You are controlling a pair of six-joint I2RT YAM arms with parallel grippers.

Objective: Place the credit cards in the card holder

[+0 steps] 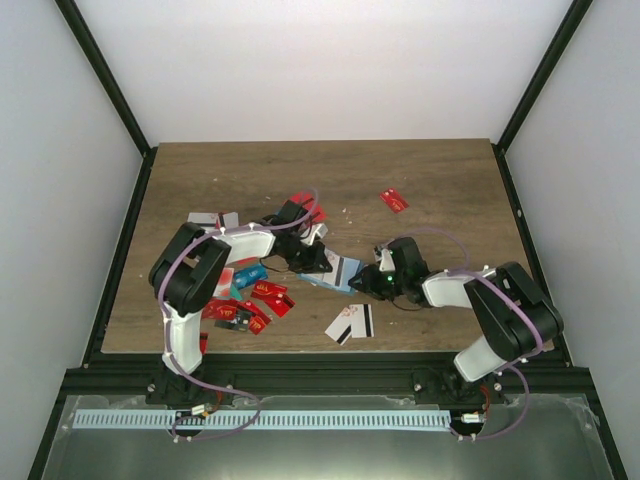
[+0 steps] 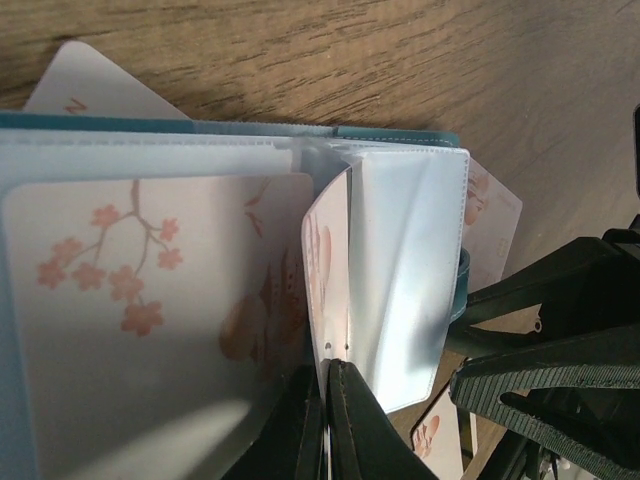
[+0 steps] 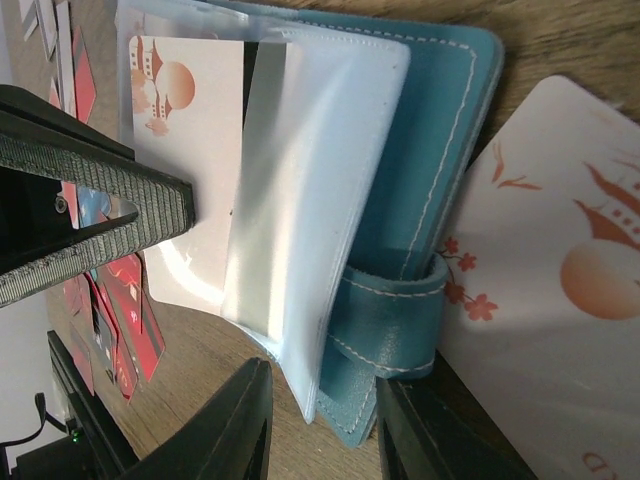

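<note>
card holder: teal, stitched, open at middle of wood-grain worktop | left gripper: jaws pinch a credit card at its clear sleeve | right gripper: jaws part open at its cover edge | credit cards: thin, glossy, scattered near the left arm

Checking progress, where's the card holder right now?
Top view: the card holder lies open mid-table, between the left end effector and right end effector.
</note>
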